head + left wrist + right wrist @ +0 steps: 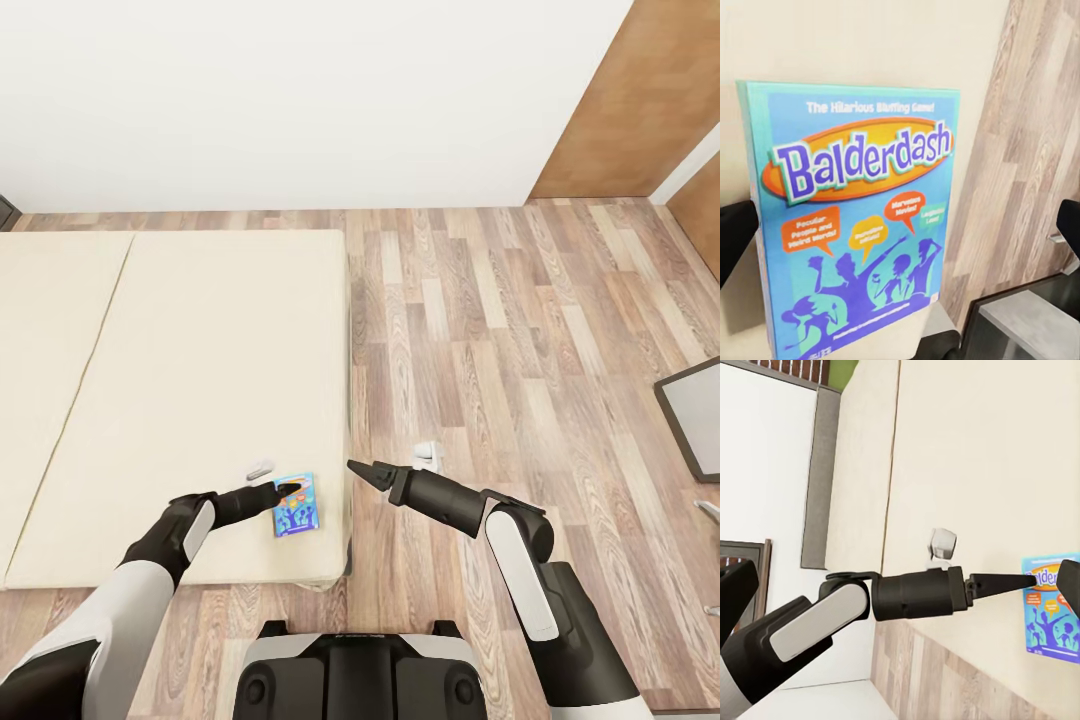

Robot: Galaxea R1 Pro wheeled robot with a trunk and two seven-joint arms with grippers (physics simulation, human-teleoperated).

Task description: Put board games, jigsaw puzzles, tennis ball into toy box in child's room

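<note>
Board game (295, 505), a blue "Balderdash" box, lies flat near the bed's (180, 380) front corner as your left fingers (290, 489) hover spread above it. Left wrist view: box (855, 225) between parted fingers. Right wrist view: your right fingers (1069, 585), apparently released, face the box (1050, 607).

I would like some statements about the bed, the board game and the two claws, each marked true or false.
1. The board game lies on the bed near its corner. True.
2. Its cover reads "SKIP BO". False: it reads "Balderdash".
3. The left claw reaches over the board game. True.
4. The right claw holds the board game. False: it holds nothing and hangs past the bed's edge, over the wood floor.
5. A small white object lies on the bed beside the game. True.
</note>
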